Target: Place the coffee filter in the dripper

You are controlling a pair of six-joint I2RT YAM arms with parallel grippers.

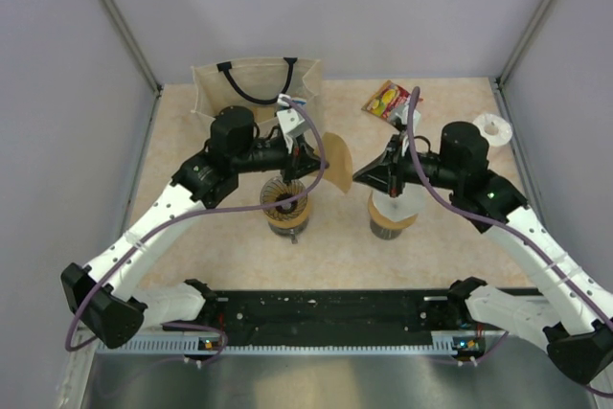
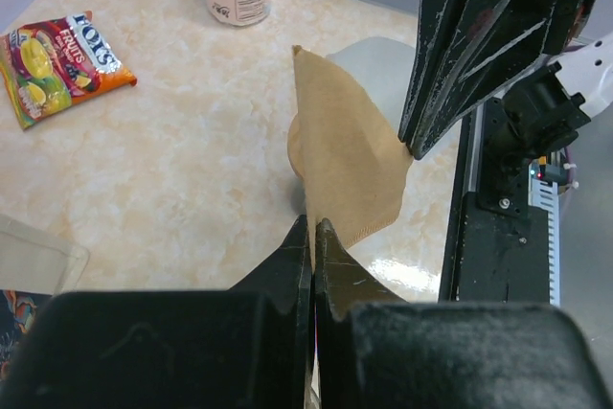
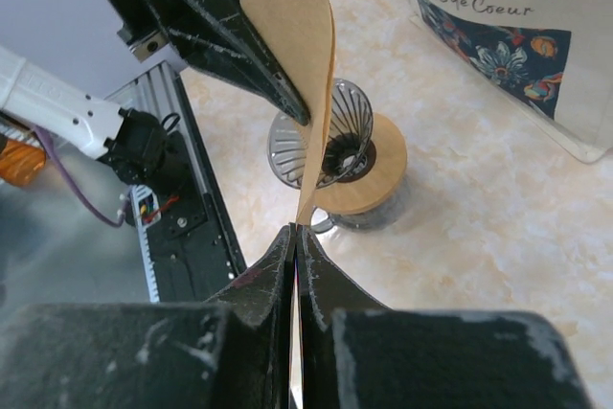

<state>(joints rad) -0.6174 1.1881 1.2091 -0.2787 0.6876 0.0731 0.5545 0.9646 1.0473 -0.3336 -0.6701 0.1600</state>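
Right wrist: one filter [image 3: 287, 35], clamped by our left fingers [image 3: 211, 26] and right fingers [image 3: 259, 280], near the dripper [image 3: 350, 141]; we feared opposed pulls would tear it.

- On the surface [image 1: 335, 256], front left of centre: dripper [image 1: 284, 196], seated on a glass cup [image 1: 287, 224].
- Just right of the dripper, in the air: coffee filter [image 1: 335, 162], pinched between left end effector [image 1: 309, 171] and right end effector [image 1: 358, 177].
- Behind the dripper: tote bag [image 1: 254, 88].
- Back right of the bag: snack packet [image 1: 388, 101].
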